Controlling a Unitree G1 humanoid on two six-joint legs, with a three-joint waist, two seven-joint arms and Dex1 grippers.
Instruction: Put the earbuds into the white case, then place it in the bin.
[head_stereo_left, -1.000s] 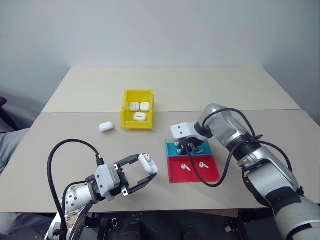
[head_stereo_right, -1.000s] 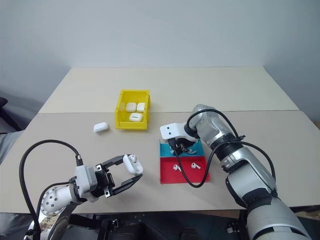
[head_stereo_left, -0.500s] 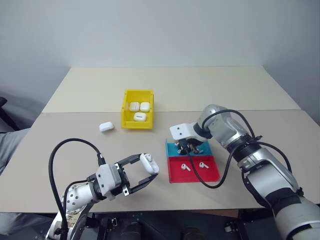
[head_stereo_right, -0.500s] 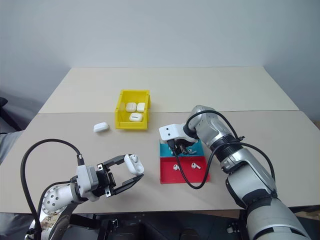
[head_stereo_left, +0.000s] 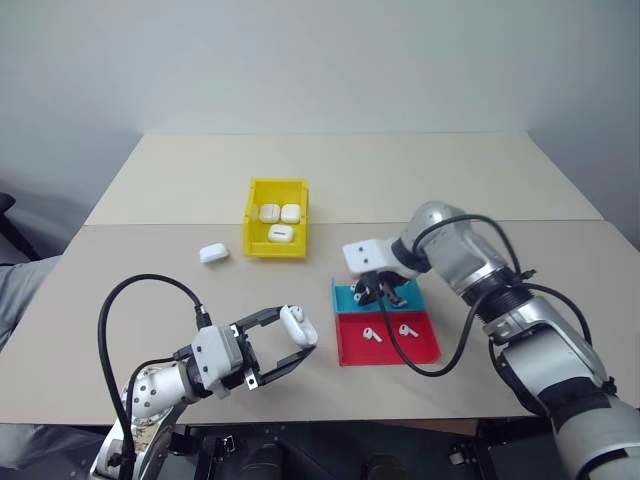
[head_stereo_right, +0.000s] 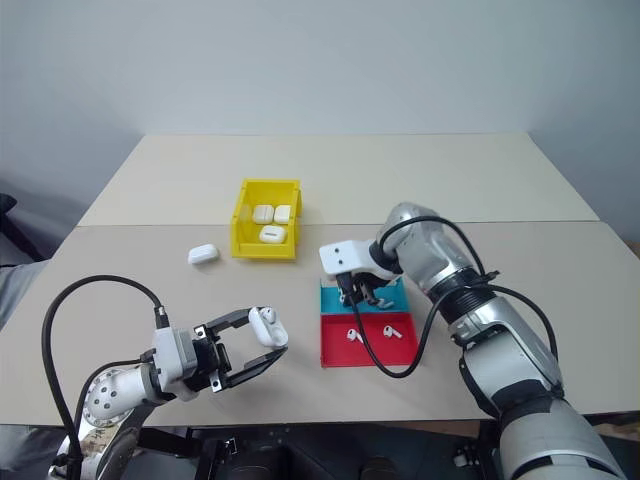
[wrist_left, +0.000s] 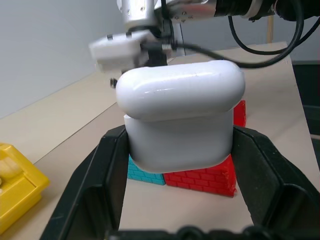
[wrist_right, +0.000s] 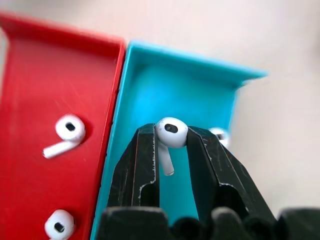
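Observation:
My left gripper (head_stereo_left: 292, 338) is shut on the white case (head_stereo_left: 297, 326), holding it above the table's near left part; in the left wrist view the case (wrist_left: 180, 125) sits between both fingers (wrist_left: 100, 180). My right gripper (head_stereo_left: 380, 291) hangs just over the blue half of the tray (head_stereo_left: 347, 299), pointing down. It is still part open, with the head of one of the earbuds (wrist_right: 170, 130) between its fingers. Another earbud (wrist_right: 220, 135) lies on the blue half behind a finger. Two more earbuds (head_stereo_left: 372, 335) (head_stereo_left: 405, 328) lie in the red half. The yellow bin (head_stereo_left: 250, 222) stands at mid-table.
Three white cases (head_stereo_left: 280, 222) lie inside the bin. One more case (head_stereo_left: 211, 254) rests on the table left of the bin. The flat red-and-blue tray (head_stereo_left: 425, 350) lies right of centre. A seam (head_stereo_left: 150, 225) crosses the tabletop from left to right.
My right gripper has closed further around an earbud and lifted a little off the blue half of the tray. The left gripper and its case have stayed put.

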